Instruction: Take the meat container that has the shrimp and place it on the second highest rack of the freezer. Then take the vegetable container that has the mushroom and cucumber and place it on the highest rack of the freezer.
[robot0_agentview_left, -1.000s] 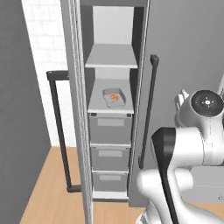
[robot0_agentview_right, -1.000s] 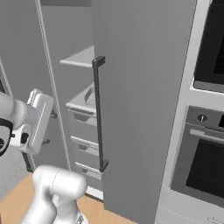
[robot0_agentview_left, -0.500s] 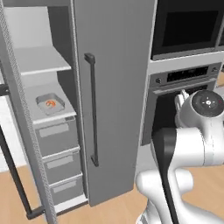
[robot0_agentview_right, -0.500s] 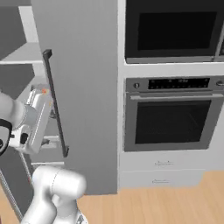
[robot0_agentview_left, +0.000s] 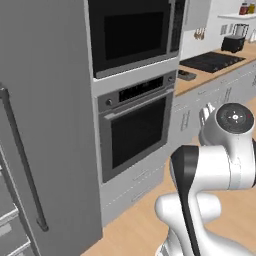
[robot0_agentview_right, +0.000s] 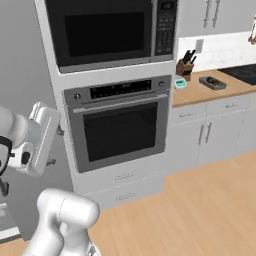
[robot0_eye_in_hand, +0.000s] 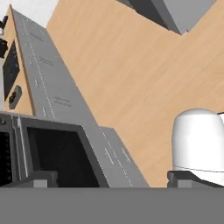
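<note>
My gripper (robot0_eye_in_hand: 113, 180) is open, and nothing sits between its two dark fingertips (robot0_eye_in_hand: 40, 177). It points down at the wood floor and the cabinet fronts. The freezer's grey door (robot0_agentview_left: 45, 125) with its long black bar handle (robot0_agentview_left: 22, 160) fills the left of the left base view, and a sliver of its grey drawers (robot0_agentview_left: 7, 220) shows at the bottom left. The racks, the meat container and the shrimp are out of view. A shallow dark grey tray (robot0_agentview_right: 212, 82) lies on the wooden counter right of the oven. I cannot make out a mushroom or cucumber in it.
A built-in microwave (robot0_agentview_right: 107, 32) sits above a wall oven (robot0_agentview_right: 120, 127). To their right run a wooden counter (robot0_agentview_right: 200, 92) over grey cabinets, a knife block (robot0_agentview_right: 184, 67), a black cooktop (robot0_agentview_left: 210, 61) and a toaster (robot0_agentview_left: 235, 44). Open wood floor (robot0_agentview_right: 200, 210) lies ahead.
The base has swung right, so the whole picture shifted. The open freezer with the shrimp tray slid out to the left, and the oven and counter came in. The gripper stayed open.
</note>
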